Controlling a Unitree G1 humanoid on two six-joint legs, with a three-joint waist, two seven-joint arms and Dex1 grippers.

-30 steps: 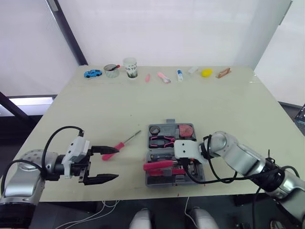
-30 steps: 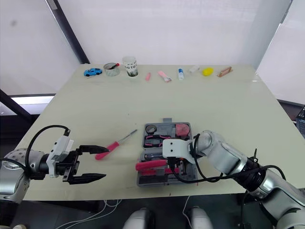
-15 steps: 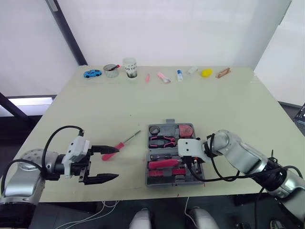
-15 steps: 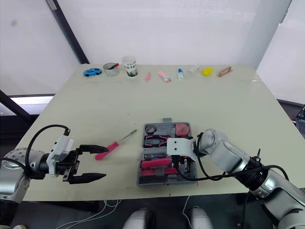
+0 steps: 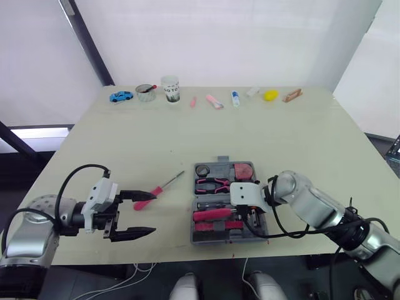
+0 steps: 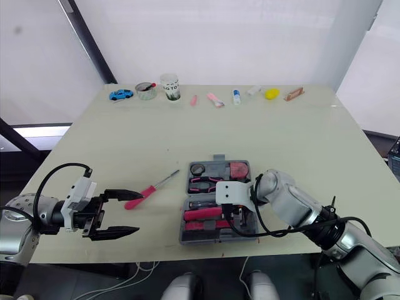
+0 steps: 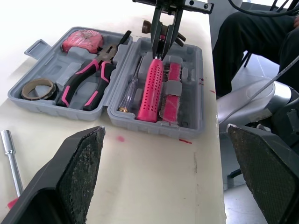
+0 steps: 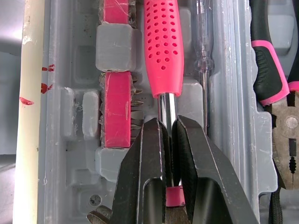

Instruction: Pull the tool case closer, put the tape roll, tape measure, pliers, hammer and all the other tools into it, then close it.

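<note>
No shift on the bench point(image 5: 187, 137) over the last second. Same with the case point(image 7: 154, 127): open flat near the front edge, within reach of both arms, with tape roll point(image 7: 38, 88), pliers point(image 7: 88, 81) and tape measure point(image 7: 79, 39) seated in the far half as before.

Change confined to the near half. A second ago: hammer point(image 5: 211, 214) held askew, pink handle jutting out past the case's left edge. Now: laid straight in its slot, between the bit holders point(image 8: 117, 112) and a thin clear driver point(image 8: 203, 51). As good as stowed, short of the release.

Right claw point(image 8: 167, 126): still pinching the hammer's steel shaft just beyond the handle. Needs spreading and lifting clear before any other work.

Left claw point(image 5: 147, 214): spread wide, unmoved, hovering just beside the screwdriver point(image 5: 159, 189) lying loose on the bench left of the case. Probably the next thing to go in, judging by that pose. Then folding one half of the case over the other; worth checking first for anything sitting proud of its slot.
</note>
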